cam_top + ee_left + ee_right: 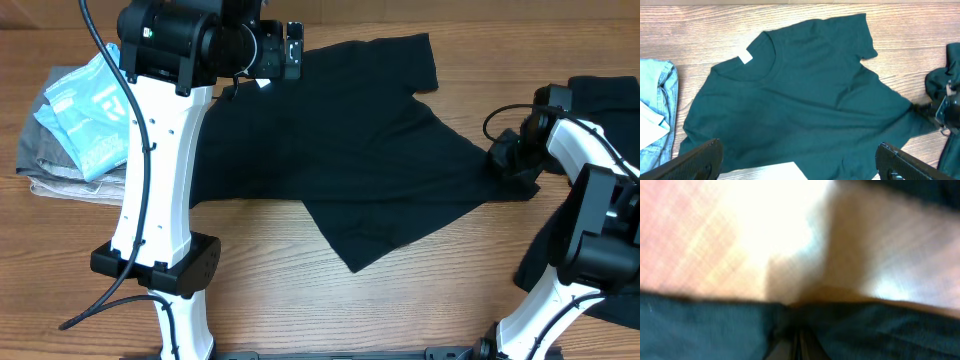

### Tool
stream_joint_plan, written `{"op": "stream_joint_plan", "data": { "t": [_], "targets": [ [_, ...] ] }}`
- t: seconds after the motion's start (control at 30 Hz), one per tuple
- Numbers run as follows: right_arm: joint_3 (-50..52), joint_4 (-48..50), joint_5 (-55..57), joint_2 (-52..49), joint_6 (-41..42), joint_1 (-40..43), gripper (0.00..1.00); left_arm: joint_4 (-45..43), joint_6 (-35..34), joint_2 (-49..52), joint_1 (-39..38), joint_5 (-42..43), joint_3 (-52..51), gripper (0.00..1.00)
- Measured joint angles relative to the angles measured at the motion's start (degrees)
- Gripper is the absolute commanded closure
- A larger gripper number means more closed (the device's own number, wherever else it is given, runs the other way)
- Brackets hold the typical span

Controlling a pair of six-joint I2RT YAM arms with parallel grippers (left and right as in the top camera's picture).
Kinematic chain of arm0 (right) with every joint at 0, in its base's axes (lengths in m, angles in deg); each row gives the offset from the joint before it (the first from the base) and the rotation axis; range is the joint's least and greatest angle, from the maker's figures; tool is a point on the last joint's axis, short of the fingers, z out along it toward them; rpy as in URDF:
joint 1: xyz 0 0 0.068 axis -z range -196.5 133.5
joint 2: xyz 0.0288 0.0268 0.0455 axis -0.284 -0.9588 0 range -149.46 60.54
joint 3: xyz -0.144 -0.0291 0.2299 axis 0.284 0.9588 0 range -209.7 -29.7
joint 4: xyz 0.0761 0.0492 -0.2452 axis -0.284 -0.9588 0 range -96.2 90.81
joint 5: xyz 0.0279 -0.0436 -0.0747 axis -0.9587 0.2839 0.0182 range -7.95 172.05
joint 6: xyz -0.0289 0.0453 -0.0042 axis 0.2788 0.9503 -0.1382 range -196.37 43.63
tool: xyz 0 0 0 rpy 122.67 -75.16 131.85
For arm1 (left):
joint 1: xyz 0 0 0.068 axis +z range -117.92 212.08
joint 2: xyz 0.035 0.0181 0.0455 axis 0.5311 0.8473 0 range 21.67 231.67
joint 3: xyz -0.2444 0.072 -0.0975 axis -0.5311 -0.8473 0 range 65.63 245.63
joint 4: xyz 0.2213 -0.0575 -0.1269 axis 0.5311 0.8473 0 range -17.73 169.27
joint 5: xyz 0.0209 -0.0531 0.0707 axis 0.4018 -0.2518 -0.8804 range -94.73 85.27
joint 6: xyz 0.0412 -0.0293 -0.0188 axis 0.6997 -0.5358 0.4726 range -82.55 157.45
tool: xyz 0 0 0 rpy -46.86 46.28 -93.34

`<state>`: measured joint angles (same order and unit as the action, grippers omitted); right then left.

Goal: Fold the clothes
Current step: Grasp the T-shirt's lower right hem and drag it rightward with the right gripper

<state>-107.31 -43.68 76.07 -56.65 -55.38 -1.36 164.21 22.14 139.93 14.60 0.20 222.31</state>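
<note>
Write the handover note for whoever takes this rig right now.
Left gripper: open, empty, above the black T-shirt near its collar.
Right gripper: shut on that shirt's right edge, fabric drawn toward it.
Shirt: spread on the table, no finished fold visible. More black fabric lies at the table's right edge.
Left to do: fold this shirt, then the rest.

Table (pixel 420 310) before the T-shirt (pixel 350 150) lies open; a garment pile (pixel 75 120) blocks left, perhaps a dark heap (pixel 605 95) right.
</note>
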Motion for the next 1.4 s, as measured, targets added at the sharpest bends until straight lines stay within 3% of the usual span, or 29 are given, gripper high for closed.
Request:
{"op": "stream_joint_plan", "data": {
  "t": [0.13,0.7,0.8,0.97,1.03,1.07,1.27,1.4],
  "targets": [
    [0.0,9.8,0.0,-1.1,0.0,-0.2,0.96,0.0,0.0,0.0,0.0,0.0,0.0,0.0],
    [0.5,31.9,1.6,-5.7,-0.1,-2.5,0.96,0.0,0.0,0.0,0.0,0.0,0.0,0.0],
    [0.0,33.5,2.3,-6.4,-0.1,-3.4,0.89,0.0,0.0,0.0,0.0,0.0,0.0,0.0],
    [-10.2,21.1,2.2,-9.2,-0.9,-4.4,0.75,0.0,0.0,0.0,0.0,0.0,0.0,0.0],
    [-17.0,12.9,1.9,-10.8,-1.4,-4.7,0.59,0.0,0.0,0.0,0.0,0.0,0.0,0.0],
    [-21.8,8.1,1.7,-11.7,-2.0,-4.7,0.57,0.0,0.0,0.0,0.0,0.0,0.0,0.0],
    [-51.5,-16.7,1.1,-12.3,-3.7,-4.8,0.57,0.0,0.0,0.0,0.0,0.0,0.0,0.0],
    [-63.3,-29.1,0.9,-10.1,-4.0,-4.8,0.61,0.0,0.0,0.0,0.0,0.0,0.0,0.0]
  ]
}}
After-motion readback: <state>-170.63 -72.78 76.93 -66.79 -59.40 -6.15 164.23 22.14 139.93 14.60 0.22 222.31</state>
